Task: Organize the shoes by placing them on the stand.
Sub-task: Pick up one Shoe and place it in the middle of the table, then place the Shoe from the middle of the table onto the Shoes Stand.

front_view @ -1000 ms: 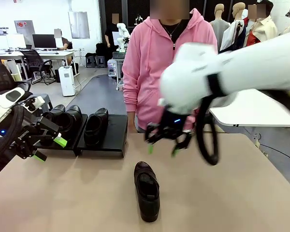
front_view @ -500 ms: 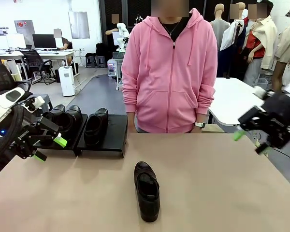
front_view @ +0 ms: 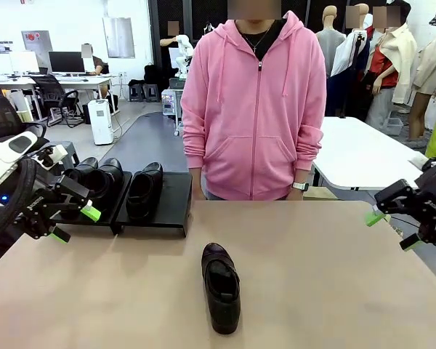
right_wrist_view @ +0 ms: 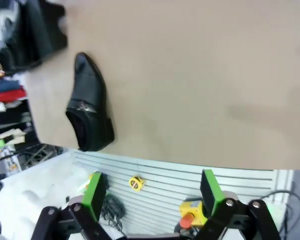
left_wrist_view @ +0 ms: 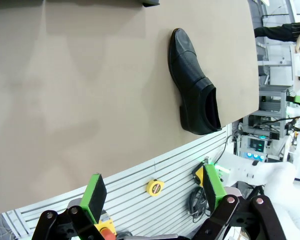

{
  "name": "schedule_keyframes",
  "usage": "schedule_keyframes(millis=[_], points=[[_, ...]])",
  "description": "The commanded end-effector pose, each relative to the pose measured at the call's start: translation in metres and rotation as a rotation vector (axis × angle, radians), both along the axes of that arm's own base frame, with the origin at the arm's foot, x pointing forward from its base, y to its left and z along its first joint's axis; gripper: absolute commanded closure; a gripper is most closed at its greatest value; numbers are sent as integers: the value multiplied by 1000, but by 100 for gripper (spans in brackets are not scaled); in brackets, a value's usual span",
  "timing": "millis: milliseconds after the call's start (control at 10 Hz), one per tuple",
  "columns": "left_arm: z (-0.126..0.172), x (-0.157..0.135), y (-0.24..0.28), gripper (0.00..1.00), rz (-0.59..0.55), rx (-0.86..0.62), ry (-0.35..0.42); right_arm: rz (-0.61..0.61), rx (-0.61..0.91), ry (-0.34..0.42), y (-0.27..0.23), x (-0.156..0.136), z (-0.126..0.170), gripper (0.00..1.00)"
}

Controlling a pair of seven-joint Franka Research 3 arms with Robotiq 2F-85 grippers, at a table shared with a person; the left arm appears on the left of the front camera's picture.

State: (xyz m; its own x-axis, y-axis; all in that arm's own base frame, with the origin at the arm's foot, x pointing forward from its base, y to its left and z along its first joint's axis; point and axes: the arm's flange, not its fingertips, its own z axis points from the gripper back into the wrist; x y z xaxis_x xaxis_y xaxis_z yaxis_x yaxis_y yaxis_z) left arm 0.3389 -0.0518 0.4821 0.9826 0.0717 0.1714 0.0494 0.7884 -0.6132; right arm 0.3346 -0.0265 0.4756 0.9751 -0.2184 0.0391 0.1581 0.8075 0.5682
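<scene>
On the stand (front_view: 167, 207) at the far left, three shoes (front_view: 144, 190) are counted, the leftmost partly hidden behind the left gripper (front_view: 74, 224). One more shoe (front_view: 221, 287) lies alone mid-table, near the front edge. Both grippers are seen empty with jaws spread; the right gripper (front_view: 392, 229) hangs at the right edge. Wrist views show the lone shoe's side profile; the right one is blurred.

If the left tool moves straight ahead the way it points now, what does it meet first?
Probably the bare table. The open left tool looks down at it, and the loose shoe lies off to one side, though depth is unclear.
</scene>
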Motion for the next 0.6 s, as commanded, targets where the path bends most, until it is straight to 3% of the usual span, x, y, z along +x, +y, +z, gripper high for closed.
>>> schedule_keyframes(millis=[0, 500], points=[[-2, 1, 0, 0, 0, -20, -14, 74, 62, -7, -4, -2, 11, 0], [-2, 1, 0, 0, 0, -20, -14, 74, 62, -7, -4, -2, 11, 0]])
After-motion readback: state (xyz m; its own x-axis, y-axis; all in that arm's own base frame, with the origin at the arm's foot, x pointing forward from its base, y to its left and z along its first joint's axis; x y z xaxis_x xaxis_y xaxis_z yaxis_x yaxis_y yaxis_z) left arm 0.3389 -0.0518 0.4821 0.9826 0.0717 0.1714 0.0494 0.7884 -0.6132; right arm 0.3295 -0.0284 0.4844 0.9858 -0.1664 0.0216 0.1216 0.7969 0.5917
